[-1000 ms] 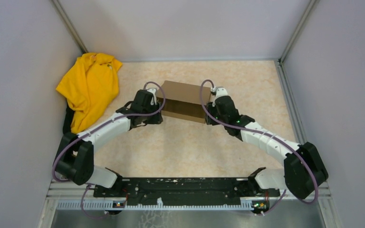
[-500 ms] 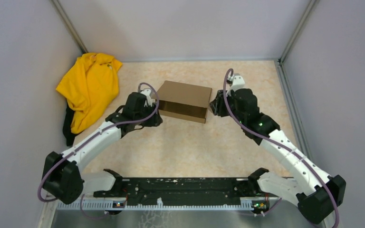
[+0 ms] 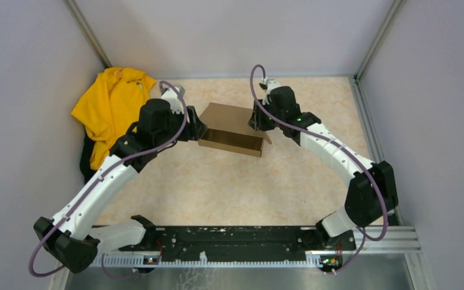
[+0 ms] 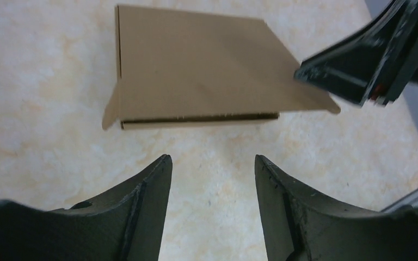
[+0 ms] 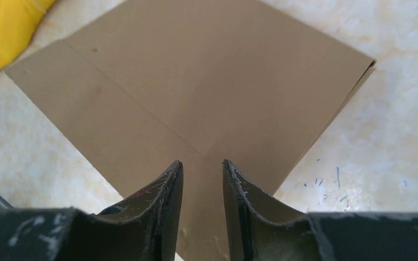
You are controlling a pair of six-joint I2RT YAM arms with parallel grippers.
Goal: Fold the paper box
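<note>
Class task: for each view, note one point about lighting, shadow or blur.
Top external: even, soft light, everything sharp, the paper box casting only a faint shadow. Left wrist: the box is crisp, but the right gripper at upper right is blurred. Right wrist: soft shading across the cardboard, no glare; its own fingers dark yet sharp.
</note>
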